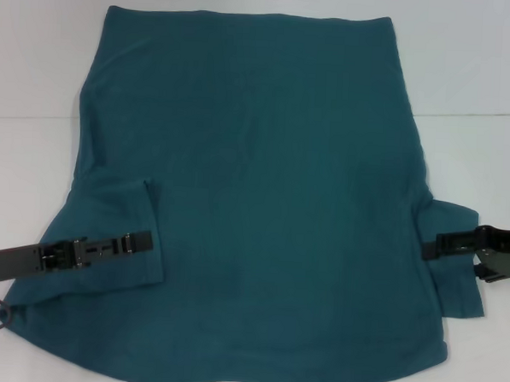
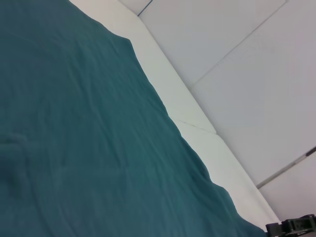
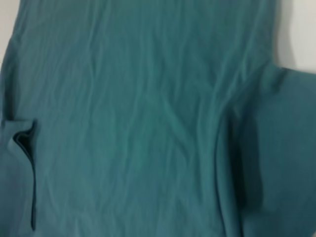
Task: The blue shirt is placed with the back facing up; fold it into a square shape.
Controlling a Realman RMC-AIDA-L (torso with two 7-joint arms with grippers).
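i see the shirt (image 1: 264, 183) spread flat on the white counter (image 1: 467, 65), plain side up, hem at the far edge and collar end nearest me. it fills most of the head view. its left sleeve is folded inward over the body, the sleeve edge showing as an upright crease beside the shirt's left side. the right sleeve lies out flat past the shirt's right edge.

my left pincer (image 1: 141, 241) hangs over that folded left sleeve, reaching in from the shirt's left side. its tip is above the cloth; it is open and grips no fabric.

my right pincer (image 1: 436, 245) comes in from the shirt's right side, its tip at the seam where the right sleeve meets the body. i cannot tell how wide it is or whether it has hold of the cloth.

the left wrist view shows shirt cloth lying against the counter, with the right pincer at the shirt's far edge. the right wrist view shows wrinkled shirt back with both sleeves.
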